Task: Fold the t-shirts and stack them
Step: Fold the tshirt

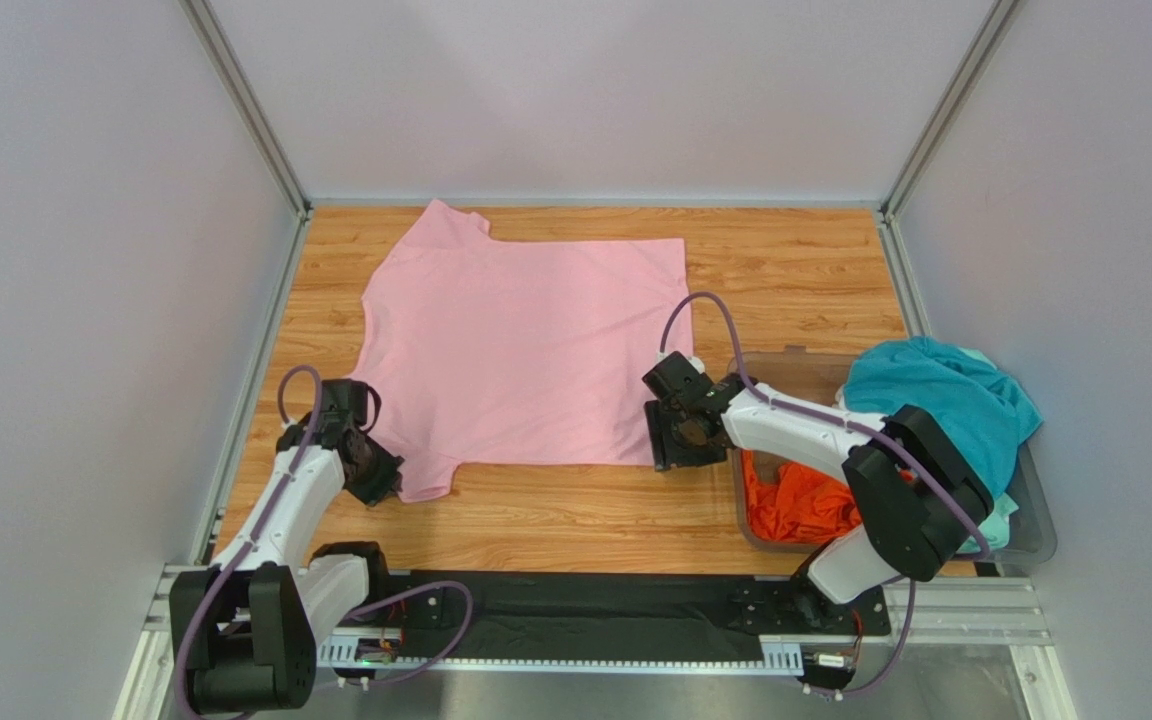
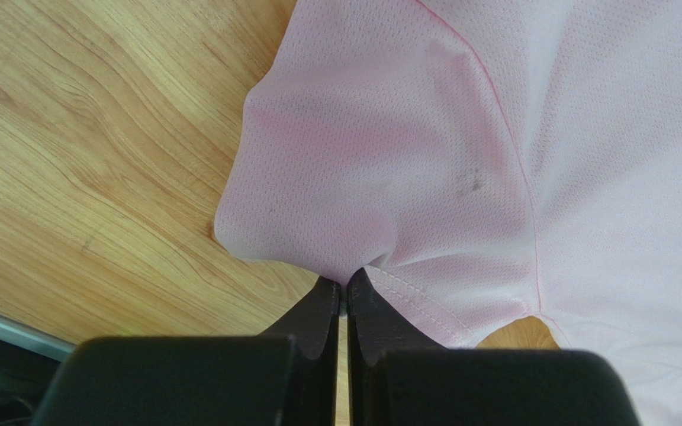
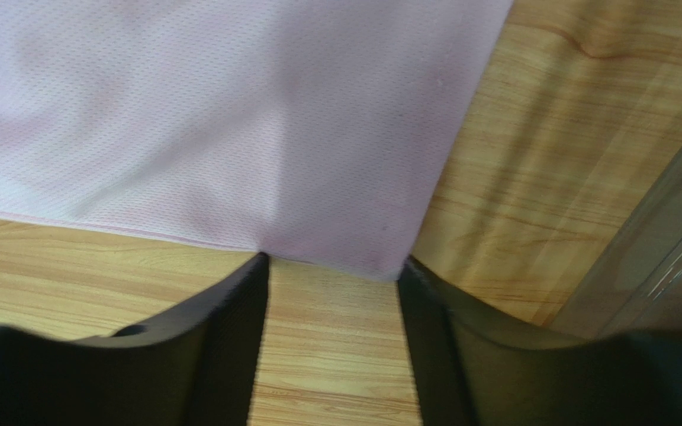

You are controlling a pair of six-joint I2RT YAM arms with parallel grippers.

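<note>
A light pink t-shirt lies spread flat on the wooden table, neck to the left. My left gripper is shut on the hem of its near left sleeve; the cloth bunches at the closed fingertips. My right gripper is open at the shirt's near right corner, fingers on either side of the corner, with the cloth between them. An orange t-shirt lies in the clear bin and a teal t-shirt hangs over the bin's rim. No white shirts are in view.
The clear plastic bin stands at the right near edge, just right of my right gripper; its wall shows in the right wrist view. White enclosure walls and metal rails border the table.
</note>
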